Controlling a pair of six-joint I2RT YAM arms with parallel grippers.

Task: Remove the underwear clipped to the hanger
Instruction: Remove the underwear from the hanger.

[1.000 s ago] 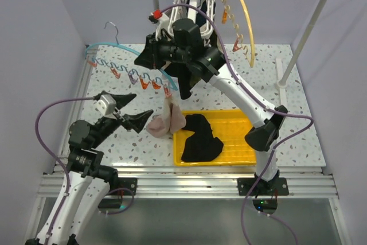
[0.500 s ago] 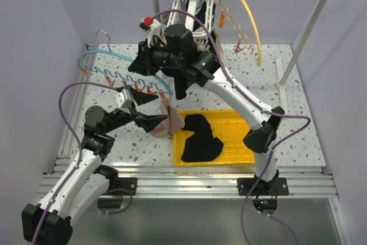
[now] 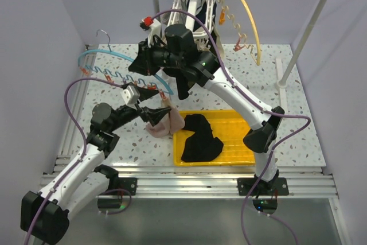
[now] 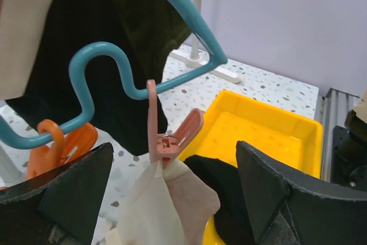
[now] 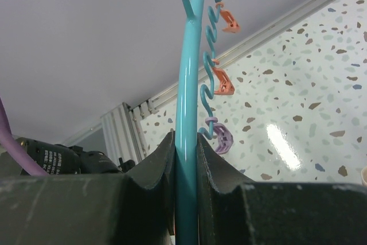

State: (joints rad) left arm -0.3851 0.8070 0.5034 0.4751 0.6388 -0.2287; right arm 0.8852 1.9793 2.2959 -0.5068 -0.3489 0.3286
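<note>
1. The left pincer (image 4: 172, 176) is released, with one finger on each side of the pink clip (image 4: 171, 137) holding the pale pink underwear (image 4: 166, 207).
2. The right pincer (image 5: 186, 153) is clenched on the teal hanger (image 5: 186, 84).
3. The black underwear (image 3: 200, 140) lies in the yellow tray (image 3: 238, 136).

Underwear (image 3: 163, 122) hangs clipped on the hanger (image 3: 117, 54), just left of the tray (image 3: 239, 137).

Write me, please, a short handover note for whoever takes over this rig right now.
Right hand: shut on the teal wire hanger, holding it above the table.
Left hand: open, straddling the pink plastic clip.
Pale pink cloth underwear hangs from that clip.
Done: black cloth underwear lies in the yellow plastic tray.
Left: free the pink piece, probably into the tray.
</note>
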